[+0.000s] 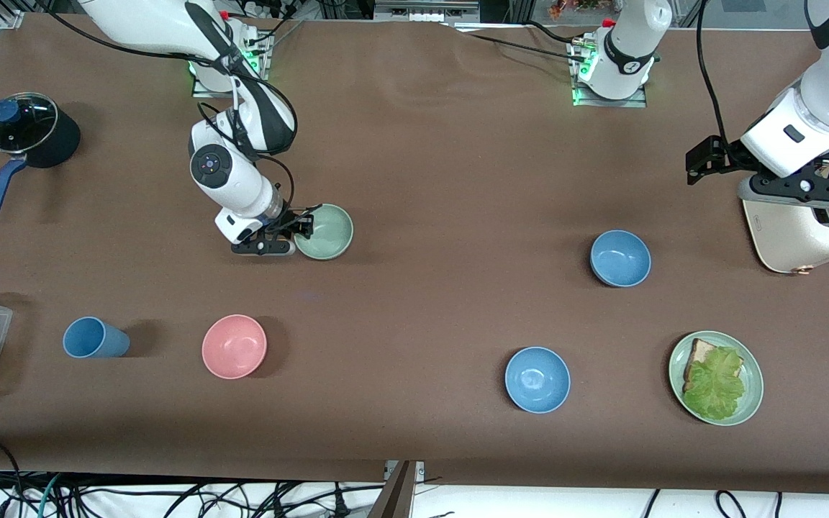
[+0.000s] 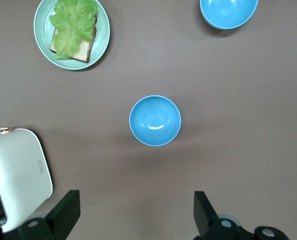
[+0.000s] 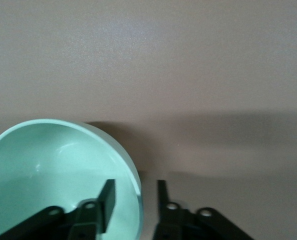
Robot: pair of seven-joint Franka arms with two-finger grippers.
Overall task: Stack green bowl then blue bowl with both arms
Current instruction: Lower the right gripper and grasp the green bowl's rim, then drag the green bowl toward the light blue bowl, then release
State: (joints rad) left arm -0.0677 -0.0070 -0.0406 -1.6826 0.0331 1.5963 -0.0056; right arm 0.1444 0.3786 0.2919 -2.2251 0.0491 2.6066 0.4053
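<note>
R hand straddles green bowl rim, centre-left of front frame, fingers not clamped. L hand wide open above toaster; blue bowl mid-right.

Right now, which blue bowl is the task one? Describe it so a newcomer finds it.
Start at the white toaster at the left arm's end of the table. The blue bowl sits beside it, toward the table's middle. It is the same blue as the bowl nearer the camera.
</note>
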